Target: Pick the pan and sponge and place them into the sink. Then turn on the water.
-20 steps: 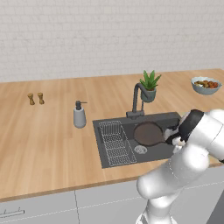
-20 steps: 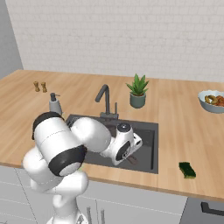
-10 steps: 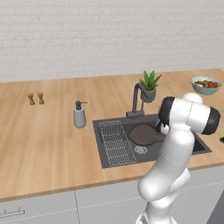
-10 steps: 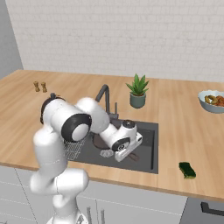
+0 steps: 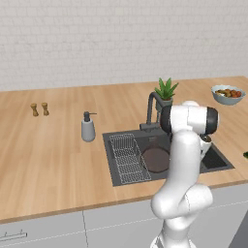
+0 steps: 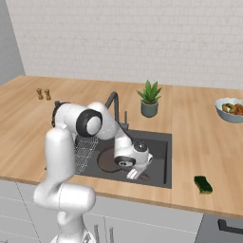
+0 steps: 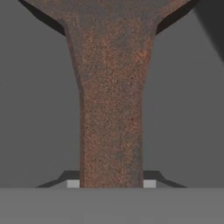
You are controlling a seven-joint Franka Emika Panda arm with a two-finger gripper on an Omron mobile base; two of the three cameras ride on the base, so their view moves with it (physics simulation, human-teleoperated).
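Brown pan (image 5: 156, 159) sits in sink (image 5: 121, 178), handle behind arm.

The pan (image 6: 110, 160) is lain in the sink (image 6: 163, 156), right of the rack (image 5: 127, 156). The sponge (image 6: 203, 184) is set on the tabletop (image 6: 199, 142), right of the sink.

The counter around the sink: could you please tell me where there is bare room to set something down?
Widest: the wood left of the soap dispenser, in front of the two shakers. Also free: between the sponge and the fruit bowl, right of the sink. Crowded: the sink, with rack, pan and tool; tap and plant line its back rim.
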